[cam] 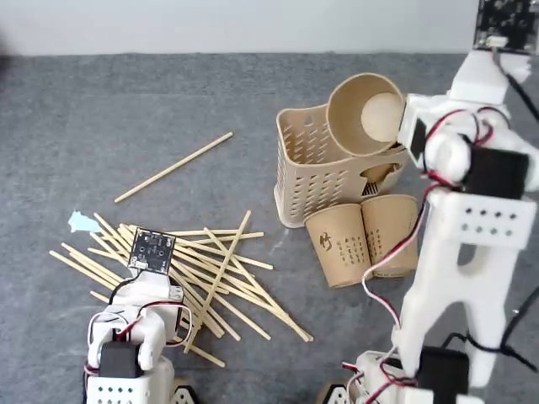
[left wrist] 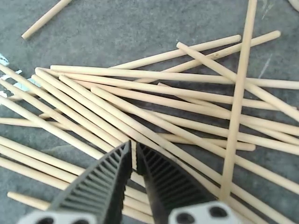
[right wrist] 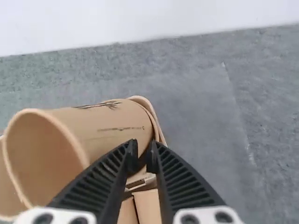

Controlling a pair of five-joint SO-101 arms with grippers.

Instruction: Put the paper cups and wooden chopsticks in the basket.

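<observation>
One basket [cam: 312, 168], three cups [cam: 337, 244], roughly twenty chopsticks [cam: 173, 168]

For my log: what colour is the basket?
The basket is beige, best seen in the high view.

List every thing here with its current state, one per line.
basket, upright on the table.
held cup, tipped sideways over basket, clamped by right gripper.
loose cups, lying beside basket.
chopstick pile, scattered on table.
lone chopstick, lying apart.
left gripper, low over pile.

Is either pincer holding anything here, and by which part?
The right pincer is shut on a paper cup at its base end, over the basket. The left pincer sits fully closed over the chopsticks; it grips none.
</observation>
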